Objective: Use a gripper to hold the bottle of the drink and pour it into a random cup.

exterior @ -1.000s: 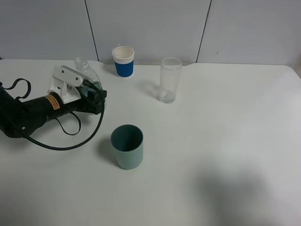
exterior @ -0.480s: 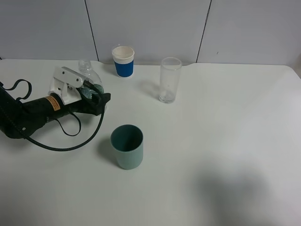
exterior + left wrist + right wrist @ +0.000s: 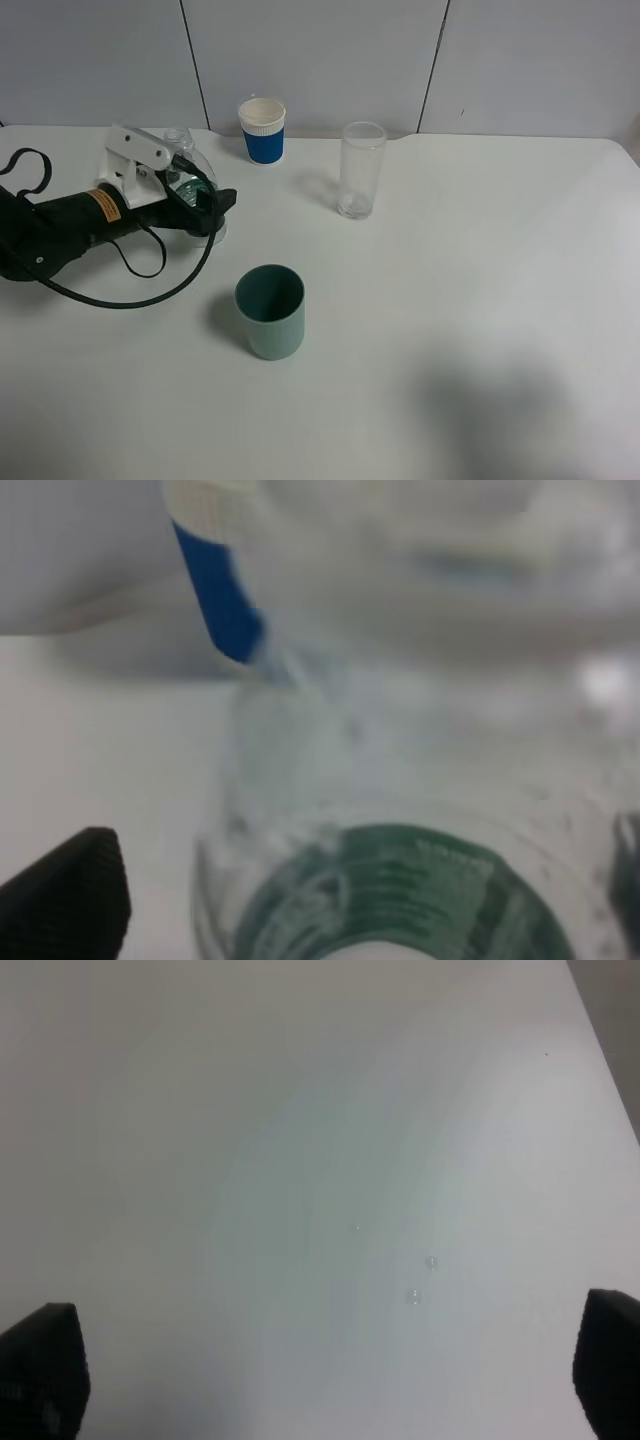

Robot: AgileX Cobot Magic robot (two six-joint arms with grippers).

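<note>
Left tool [image 3: 200,203] closed around bottle of the drink [image 3: 190,185], upright on white surface [image 3: 450,300]. Dark green label [image 3: 400,900] blurred, apparently unreadable. Right tool [image 3: 320,1380] spread wide, holding nothing.

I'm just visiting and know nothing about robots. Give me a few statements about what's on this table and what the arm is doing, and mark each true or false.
1. The left gripper has its jaws around the bottle of the drink. True.
2. The teal cup lies tipped on its side. False: it stands upright, mouth up.
3. The tall clear glass stands to the right of the blue and white paper cup in the high view. True.
4. The right gripper holds the tall clear glass. False: its wrist view shows open jaws over bare table, holding nothing.
5. The bottle wears a red cap. False: its neck is open, with no cap.
</note>
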